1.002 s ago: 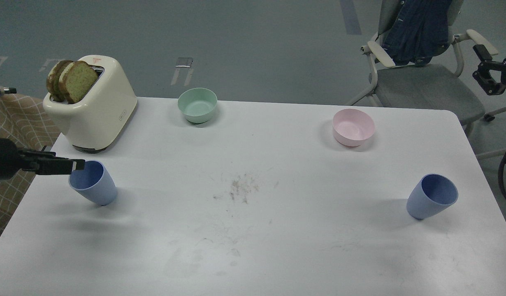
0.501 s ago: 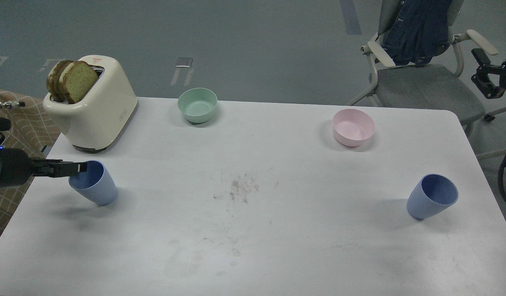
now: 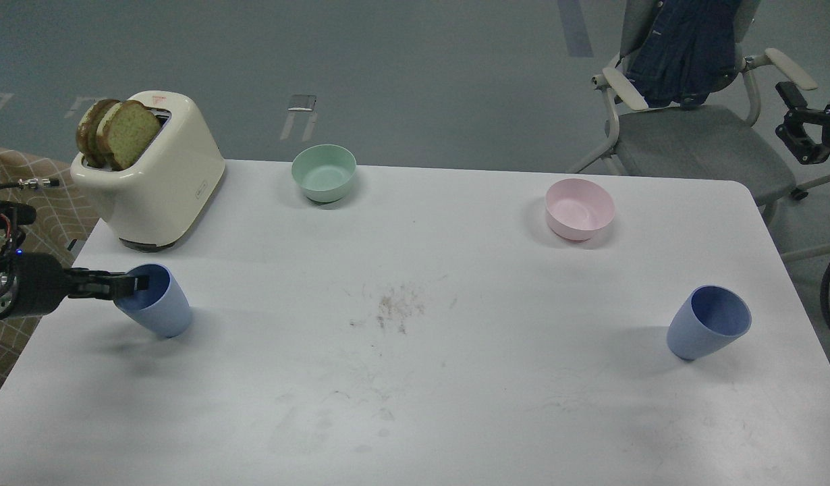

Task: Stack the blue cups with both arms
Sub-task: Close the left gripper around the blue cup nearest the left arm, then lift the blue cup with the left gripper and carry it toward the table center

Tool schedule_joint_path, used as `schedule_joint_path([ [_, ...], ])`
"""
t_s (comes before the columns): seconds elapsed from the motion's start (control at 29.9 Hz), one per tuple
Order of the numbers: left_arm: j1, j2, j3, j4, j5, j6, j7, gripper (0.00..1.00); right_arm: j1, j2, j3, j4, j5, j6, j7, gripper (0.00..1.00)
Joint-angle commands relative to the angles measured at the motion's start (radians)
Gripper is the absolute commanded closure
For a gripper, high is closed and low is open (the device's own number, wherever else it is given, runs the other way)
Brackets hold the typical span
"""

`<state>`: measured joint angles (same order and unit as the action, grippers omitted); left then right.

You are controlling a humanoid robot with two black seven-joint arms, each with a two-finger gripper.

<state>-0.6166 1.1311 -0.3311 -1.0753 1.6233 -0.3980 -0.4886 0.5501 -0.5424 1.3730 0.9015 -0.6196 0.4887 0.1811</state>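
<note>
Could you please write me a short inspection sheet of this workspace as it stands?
Surface: white table, scuffed dark at centre.
Job's things: left blue cup and right blue cup, far apart, unstacked.
Clutter: toaster holding bread; green bowl; pink bowl.
Grippers: left gripper at the left cup's rim; right gripper off the table, open.
Cables: loose leads on left arm.
Surroundings: chair with a denim jacket.

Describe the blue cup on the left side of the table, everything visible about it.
The left blue cup is a matte periwinkle tumbler, plastic by its look, handleless, tapering to a rounded base. It stands on the white table near its left edge, just in front of the cream toaster, mouth open upward and empty as far as shows. The left gripper reaches in from the left at its rim, a fingertip over the opening; whether it grips the wall cannot be told.
</note>
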Motion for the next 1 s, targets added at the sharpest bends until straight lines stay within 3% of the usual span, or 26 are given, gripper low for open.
schedule_joint_path([
  [0.0,0.0,-0.001,0.004,0.0,0.007,0.021,0.0,1.0,-0.005,-0.001,0.003,0.002,0.0,0.0,0.0,0.0],
  [0.4,-0.015,0.016,0.006,-0.063,0.013,0.107,0.0,1.0,-0.004,-0.002,0.011,0.007,0.0,0.0,0.0,0.0],
  [0.57,-0.228,0.07,0.0,-0.288,0.041,0.087,0.0,1.0,0.042,-0.027,0.012,0.017,0.0,0.0,0.0,0.0],
  [0.63,-0.28,0.067,0.0,-0.322,0.061,0.065,0.0,1.0,0.059,-0.027,0.012,0.02,0.0,0.0,0.0,0.0],
  [0.7,-0.363,0.012,0.0,-0.363,0.104,-0.005,0.0,1.0,0.085,-0.025,0.011,0.02,0.0,0.0,-0.002,0.0],
  [0.77,-0.452,-0.142,0.001,-0.382,0.142,-0.091,0.0,1.0,0.122,-0.025,0.009,0.017,-0.005,0.0,-0.002,0.0],
  [0.9,-0.494,-0.295,0.01,-0.368,0.165,-0.091,0.0,1.0,0.178,-0.025,-0.002,0.014,-0.014,0.0,-0.008,0.0],
  [0.97,-0.508,-0.448,0.02,-0.319,0.216,-0.091,0.0,1.0,0.212,-0.019,-0.005,0.008,-0.015,0.0,-0.015,0.0],
])
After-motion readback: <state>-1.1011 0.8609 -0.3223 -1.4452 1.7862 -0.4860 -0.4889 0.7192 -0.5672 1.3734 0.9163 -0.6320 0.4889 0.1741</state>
